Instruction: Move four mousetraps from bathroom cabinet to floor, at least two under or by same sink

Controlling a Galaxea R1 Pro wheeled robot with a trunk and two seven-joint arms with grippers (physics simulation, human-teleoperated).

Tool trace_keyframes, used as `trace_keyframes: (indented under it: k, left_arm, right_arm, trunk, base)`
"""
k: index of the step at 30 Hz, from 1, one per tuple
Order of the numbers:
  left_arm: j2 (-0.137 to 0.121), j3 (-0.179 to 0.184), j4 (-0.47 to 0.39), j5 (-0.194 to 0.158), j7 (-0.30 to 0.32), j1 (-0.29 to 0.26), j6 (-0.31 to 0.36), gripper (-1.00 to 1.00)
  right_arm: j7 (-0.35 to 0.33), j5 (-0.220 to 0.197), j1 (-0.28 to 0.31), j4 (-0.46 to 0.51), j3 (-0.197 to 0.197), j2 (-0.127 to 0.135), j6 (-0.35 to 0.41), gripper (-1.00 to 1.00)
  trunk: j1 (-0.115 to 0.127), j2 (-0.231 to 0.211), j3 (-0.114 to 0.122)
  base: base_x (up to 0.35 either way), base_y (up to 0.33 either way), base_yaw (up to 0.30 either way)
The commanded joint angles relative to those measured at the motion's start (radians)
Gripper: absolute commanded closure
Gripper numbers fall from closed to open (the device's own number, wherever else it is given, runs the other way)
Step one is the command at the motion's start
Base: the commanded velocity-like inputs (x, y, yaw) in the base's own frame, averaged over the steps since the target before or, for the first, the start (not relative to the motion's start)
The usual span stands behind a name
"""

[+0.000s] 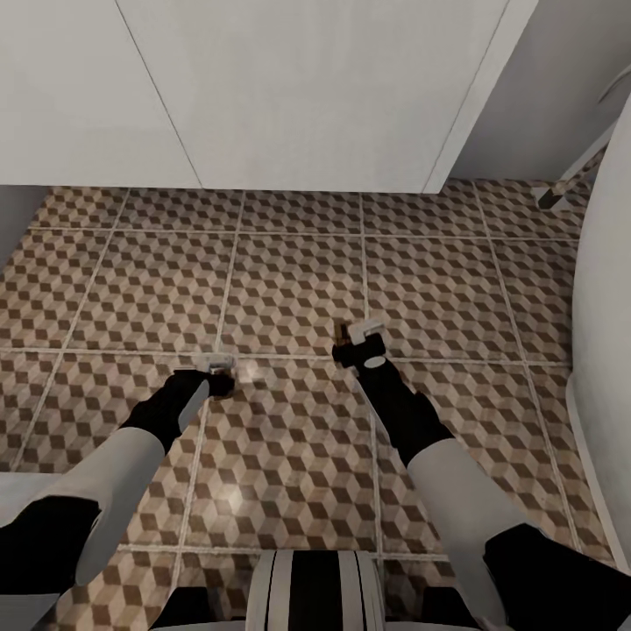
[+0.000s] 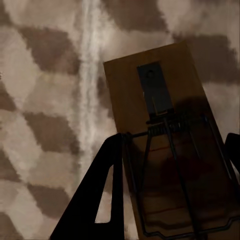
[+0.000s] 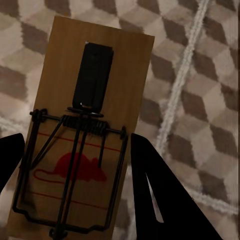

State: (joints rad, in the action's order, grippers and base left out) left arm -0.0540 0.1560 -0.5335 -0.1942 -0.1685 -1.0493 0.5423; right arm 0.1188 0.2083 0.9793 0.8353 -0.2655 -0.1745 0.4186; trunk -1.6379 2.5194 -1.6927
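Observation:
I hold one mousetrap in each hand, low over the cube-patterned bathroom floor [image 1: 289, 263]. My left gripper [image 1: 219, 372] is shut on a brown wooden mousetrap [image 2: 165, 100]; its dark fingers [image 2: 100, 200] clasp the board's long edges, very close to a grout line. My right gripper [image 1: 361, 337] is shut on a second mousetrap [image 3: 95, 65] with a red mouse print and a black spring bar, its fingers [image 3: 150, 195] on either side of the board. In the head view that board is a thin brown sliver [image 1: 340, 331]. The cabinet is in view.
A tall white flat-fronted unit [image 1: 289, 88] hangs above the floor straight ahead. A white curved body [image 1: 605, 307], probably the bathtub, rises at the right. A grey slanted leg [image 1: 570, 180] stands at the far right. Open tiles lie ahead of both hands.

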Motion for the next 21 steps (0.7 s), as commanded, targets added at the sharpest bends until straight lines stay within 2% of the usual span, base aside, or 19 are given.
trace_keyframes:
  k: [1,4,9,14,16,18,21]
  left_arm:
    - [-0.001,0.008,-0.004,-0.006,-0.009,-0.001,-0.009,1.00]
    - [-0.003,0.009,-0.018,-0.003,-0.008,-0.001,-0.089,1.00]
    - [-0.010,0.010,-0.067,-0.003,-0.006,-0.001,-0.129,1.00]
    - [-0.025,0.012,-0.225,-0.004,-0.006,-0.002,-0.131,1.00]
    - [-0.033,0.012,-0.272,-0.004,-0.006,-0.002,-0.103,1.00]
    - [-0.035,0.011,-0.295,-0.004,-0.006,-0.002,-0.024,1.00]
    - [-0.037,0.013,-0.310,-0.004,-0.004,-0.002,0.046,1.00]
  right_arm:
    - [0.004,0.002,0.002,0.001,-0.002,0.000,0.006,1.00]
    - [0.002,0.001,0.003,0.004,-0.003,0.000,0.000,1.00]
    - [-0.001,0.000,0.004,0.013,-0.003,0.000,-0.017,1.00]
    - [-0.002,0.000,0.004,0.040,-0.004,0.000,-0.021,1.00]
    - [-0.002,0.000,0.004,0.067,-0.004,0.000,-0.021,1.00]
    - [-0.001,-0.001,0.004,0.094,-0.004,0.000,-0.018,1.00]
    - [-0.001,-0.001,0.004,0.115,-0.005,0.000,-0.014,1.00]
  trunk:
    - [0.000,0.000,-0.001]
    - [0.000,0.000,-0.001]
    - [0.000,0.000,-0.001]
    - [0.000,0.000,-0.001]
    - [0.000,0.000,-0.001]
    - [0.000,0.000,-0.001]
    - [0.000,0.000,-0.001]
  base:
    - [0.000,0.000,0.000]
    - [0.000,0.000,0.000]
    - [0.000,0.000,0.000]
    - [0.000,0.000,0.000]
    - [0.000,0.000,0.000]
    - [0.000,0.000,0.000]
    - [0.000,0.000,0.000]
